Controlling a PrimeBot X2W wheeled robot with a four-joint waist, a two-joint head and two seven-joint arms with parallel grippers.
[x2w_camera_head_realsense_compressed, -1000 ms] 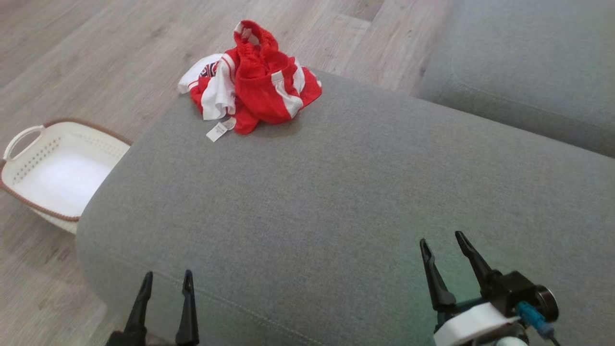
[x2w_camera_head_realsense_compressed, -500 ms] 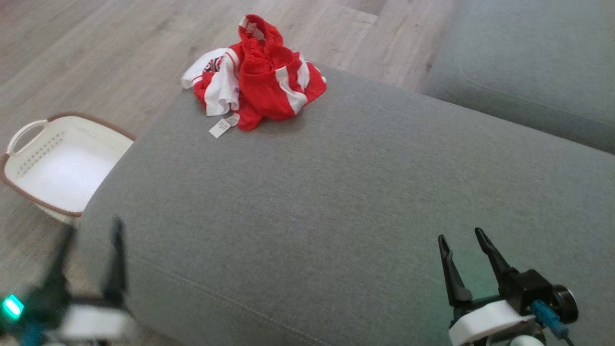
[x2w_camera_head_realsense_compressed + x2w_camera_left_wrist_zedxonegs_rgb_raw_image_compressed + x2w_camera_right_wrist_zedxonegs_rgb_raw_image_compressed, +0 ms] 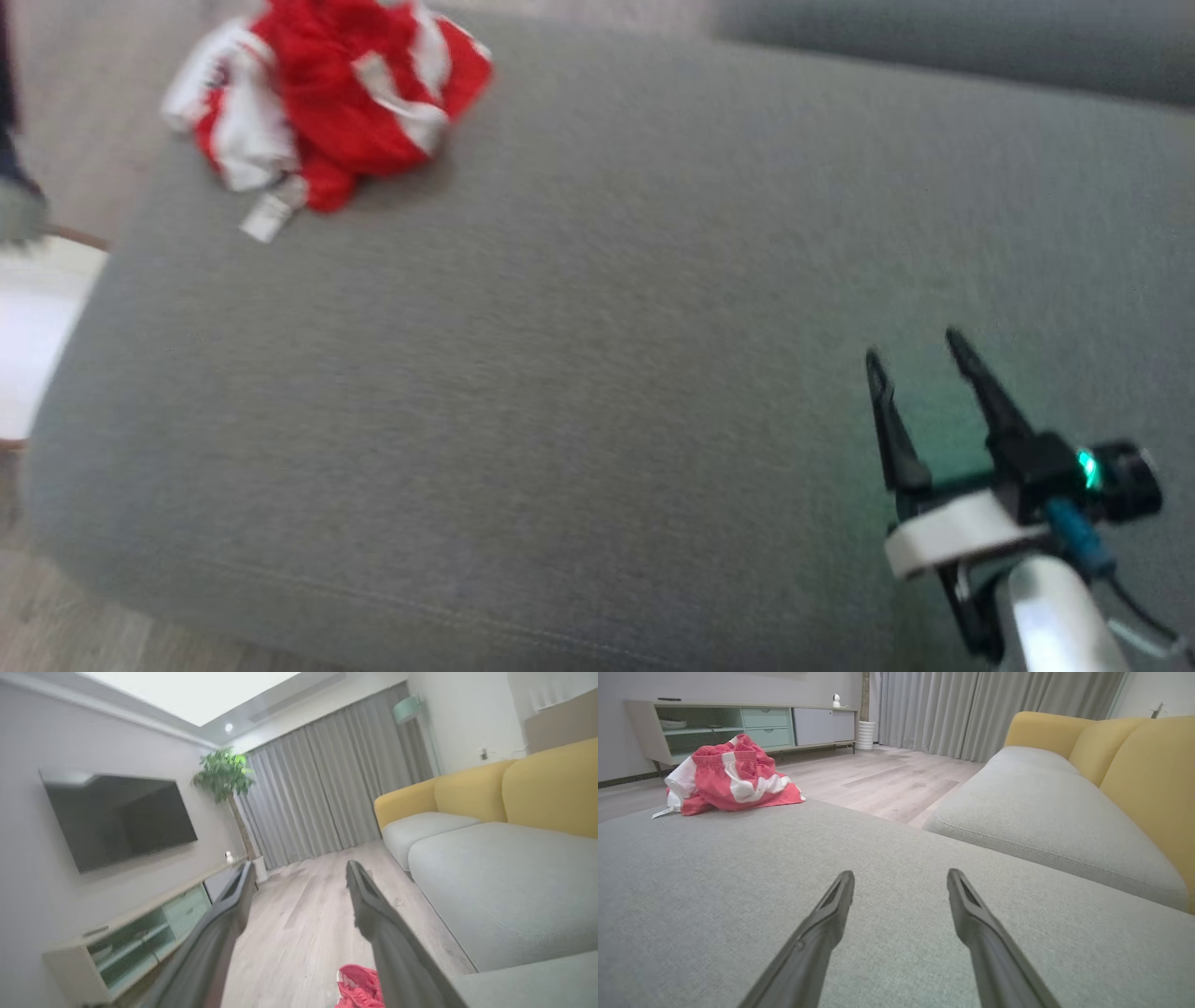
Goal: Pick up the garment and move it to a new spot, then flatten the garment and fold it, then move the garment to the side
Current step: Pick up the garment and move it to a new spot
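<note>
Head cam has swung since half a second back. The whole frame is shifted and blurred, so the crumpled red-and-white garment (image 3: 327, 103) now reads top left, but that's the camera moving, not the cloth. It's still bunched on the far left corner of the grey fabric sofa cushion (image 3: 597, 355), white tag (image 3: 266, 217) lying at its near edge, nothing touching it. White plastic laundry basket with brown rim (image 3: 33, 327) sits on the floor by the cushion's left side, as before. Right gripper (image 3: 913, 347) is over the cushion's near right part, fingers spread, empty, well apart from the garment. Left gripper (image 3: 300, 865) has lifted off its earlier lower-left spot, fingers spread, empty, pointing out over the pale wood floor (image 3: 299, 924). The garment shows low in its wrist view.
</note>
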